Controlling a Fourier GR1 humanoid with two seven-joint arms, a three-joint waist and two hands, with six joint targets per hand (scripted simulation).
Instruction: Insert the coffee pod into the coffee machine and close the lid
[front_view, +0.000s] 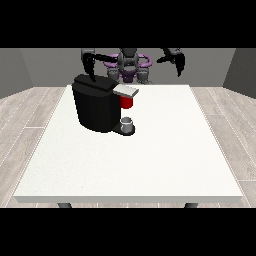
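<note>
The black coffee machine (96, 107) stands on the left half of the white table (150, 160). Its grey lid (126, 91) lies about level, sticking out to the right over a red thing at the machine (126, 102). A small grey thing (128, 124) sits on the machine's base plate; I cannot tell it for the pod. The hand at the view's left (90, 64) hangs over the machine's back top corner, fingers pointing down, holding nothing. The hand at the view's right (177, 59) is raised beyond the table's far edge, fingers relaxed and empty.
The robot's torso (129, 65) is behind the table's far edge. Bare white table surface stretches to the right of and in front of the machine. Wooden floor surrounds the table.
</note>
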